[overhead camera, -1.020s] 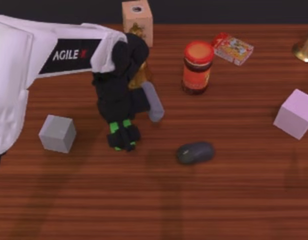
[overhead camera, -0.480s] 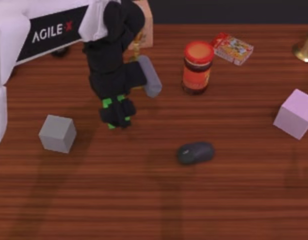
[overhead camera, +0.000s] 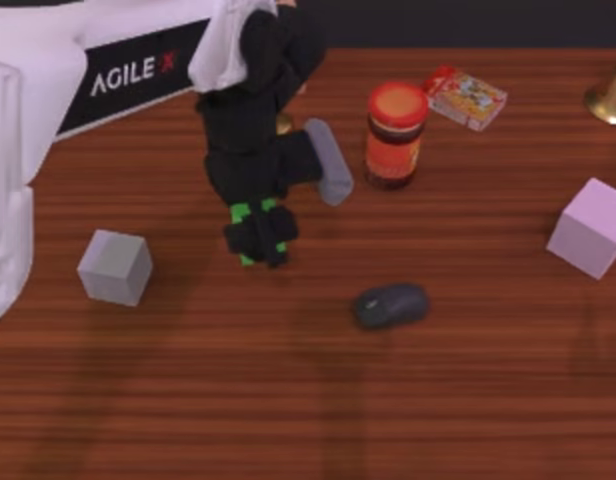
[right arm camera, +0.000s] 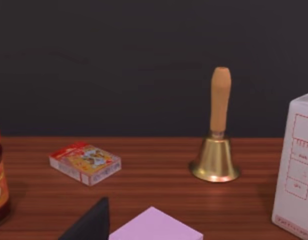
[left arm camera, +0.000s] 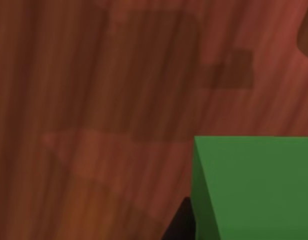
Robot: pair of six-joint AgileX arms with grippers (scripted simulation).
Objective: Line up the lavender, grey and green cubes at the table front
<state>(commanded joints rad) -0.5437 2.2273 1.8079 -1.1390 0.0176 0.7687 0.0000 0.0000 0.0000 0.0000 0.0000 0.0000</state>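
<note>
Green cube sits clamped between left gripper's fingers

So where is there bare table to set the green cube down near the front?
The whole front strip of the table is bare, below the grey cube and the dark mouse. Between mouse and lavender cube is free too. The back is crowded: jar, card box, bell.

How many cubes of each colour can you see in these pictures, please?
lavender cube: 1
grey cube: 1
green cube: 1, held in the left gripper
Total: 3
</note>
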